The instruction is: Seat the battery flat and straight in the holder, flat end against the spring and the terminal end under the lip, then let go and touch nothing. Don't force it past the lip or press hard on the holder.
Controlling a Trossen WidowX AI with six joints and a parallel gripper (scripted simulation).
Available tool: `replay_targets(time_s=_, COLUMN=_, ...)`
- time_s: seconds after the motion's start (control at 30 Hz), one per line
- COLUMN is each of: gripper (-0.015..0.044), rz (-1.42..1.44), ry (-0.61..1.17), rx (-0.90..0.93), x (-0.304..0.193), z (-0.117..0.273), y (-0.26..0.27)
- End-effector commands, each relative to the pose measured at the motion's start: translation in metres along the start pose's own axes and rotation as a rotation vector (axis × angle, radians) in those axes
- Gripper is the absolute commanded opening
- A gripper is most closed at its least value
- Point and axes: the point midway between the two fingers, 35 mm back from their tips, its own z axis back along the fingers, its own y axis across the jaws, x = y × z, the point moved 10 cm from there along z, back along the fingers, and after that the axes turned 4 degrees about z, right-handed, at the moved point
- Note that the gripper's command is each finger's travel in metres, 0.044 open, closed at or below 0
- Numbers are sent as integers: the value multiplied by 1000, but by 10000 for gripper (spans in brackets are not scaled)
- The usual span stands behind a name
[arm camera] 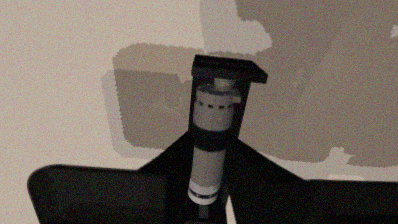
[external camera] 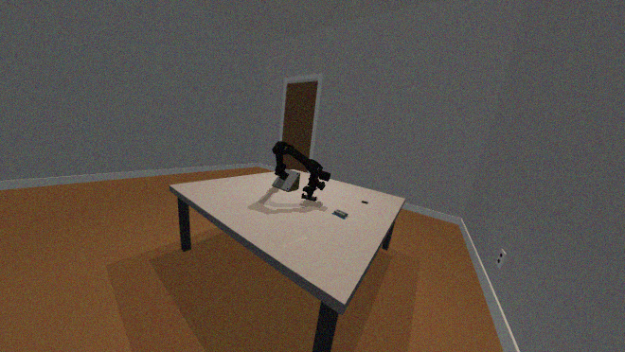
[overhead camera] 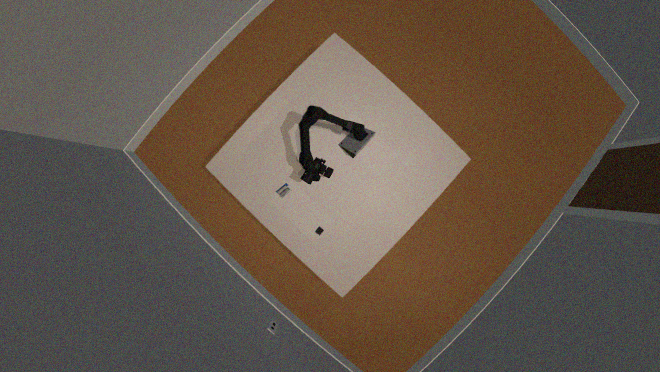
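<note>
The battery (arm camera: 207, 167), a grey cylinder with a dark band, lies lengthwise between my fingers in the wrist view, its small nub pointing to the top of that view. My gripper (arm camera: 207, 139) (external camera: 309, 197) is shut on it and holds it above the table. The small holder (overhead camera: 283, 190) (external camera: 340, 214), grey with a blue edge, lies on the table. In the top view it is to the lower left of the gripper, apart from it. The holder is out of the wrist view, and its spring and lip are too small to tell.
A small black block (overhead camera: 319, 230) (external camera: 365, 202) lies on the pale table (overhead camera: 400, 175) (external camera: 265, 227), apart from the holder. The arm's grey base (overhead camera: 354, 146) (external camera: 293, 182) stands farther back. Arm shadows fall on the table around the gripper.
</note>
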Motion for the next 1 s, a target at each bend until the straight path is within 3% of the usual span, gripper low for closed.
replay_targets(time_s=0.0, gripper=60, rz=-12, ry=-24, rx=0, x=-3, z=0, y=-2)
replay_targets(time_s=0.97, gripper=60, rz=-11, ry=-33, rx=-2, x=-18, z=0, y=-1)
